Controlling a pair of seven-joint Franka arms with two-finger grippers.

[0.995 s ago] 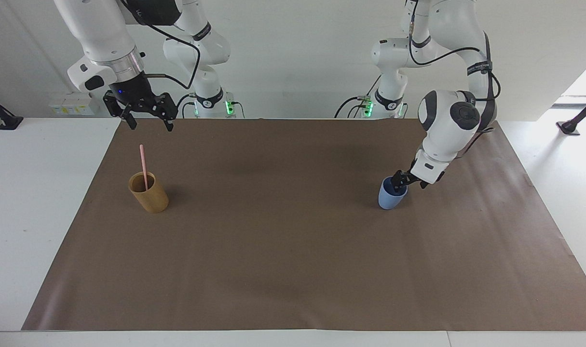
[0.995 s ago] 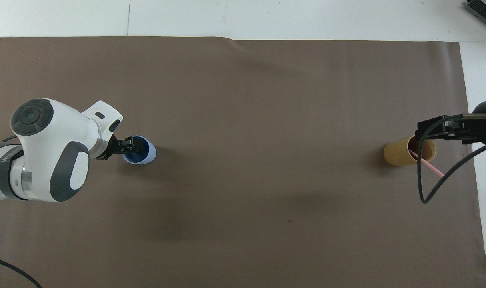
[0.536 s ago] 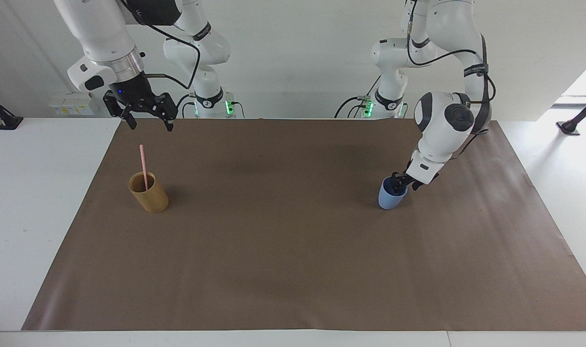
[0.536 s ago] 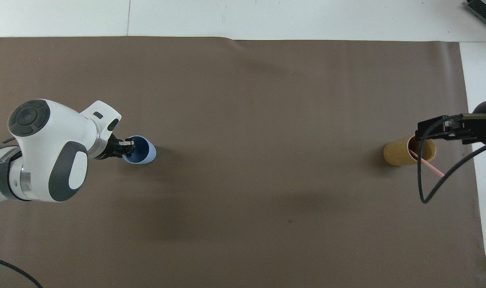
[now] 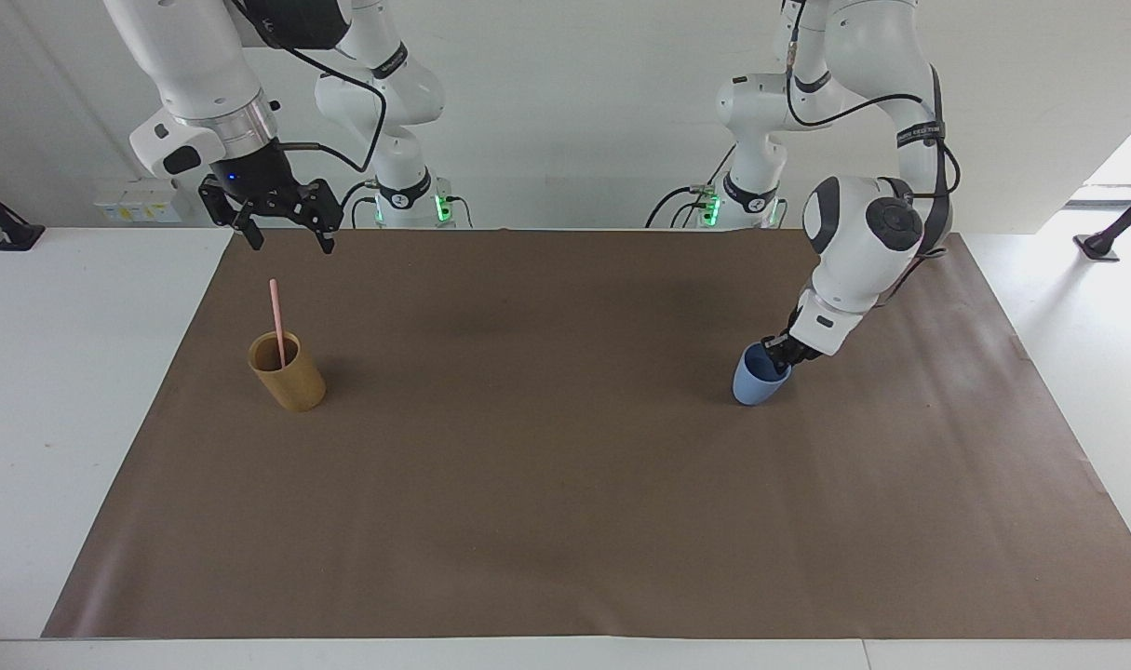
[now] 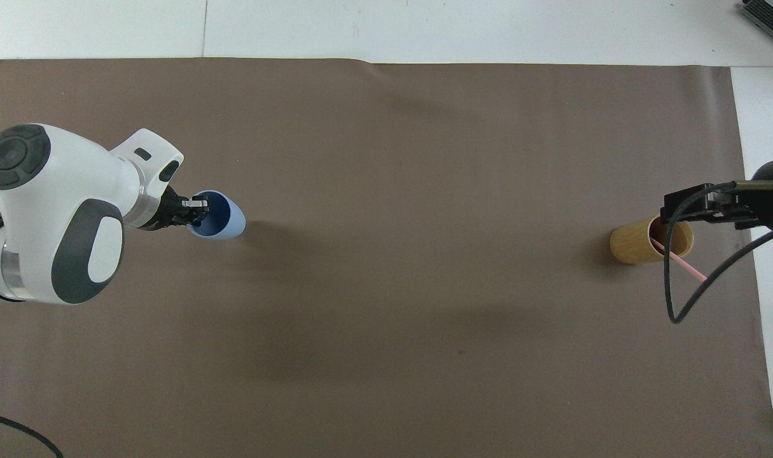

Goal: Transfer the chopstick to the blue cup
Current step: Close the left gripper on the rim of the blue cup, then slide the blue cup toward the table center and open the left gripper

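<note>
Chopstick (image 5: 275, 321) upright in tan cup (image 5: 288, 373), toward right arm's end — overhead view shows it leaning out over the rim. Right gripper (image 5: 286, 234) spread wide, raised clear above it, waiting. Left gripper (image 5: 780, 356) clamped on blue cup (image 5: 753, 383) rim (tilt plain in facing view), well apart from chopstick.

The left gripper (image 5: 777, 354) is clamped on the rim of the blue cup (image 5: 754, 382), which tilts under its jaws just off the brown mat (image 5: 565, 484). The right gripper (image 5: 286, 233), jaws spread, hangs above the chopstick (image 5: 276, 321) standing in the tan cup (image 5: 289, 374)
</note>
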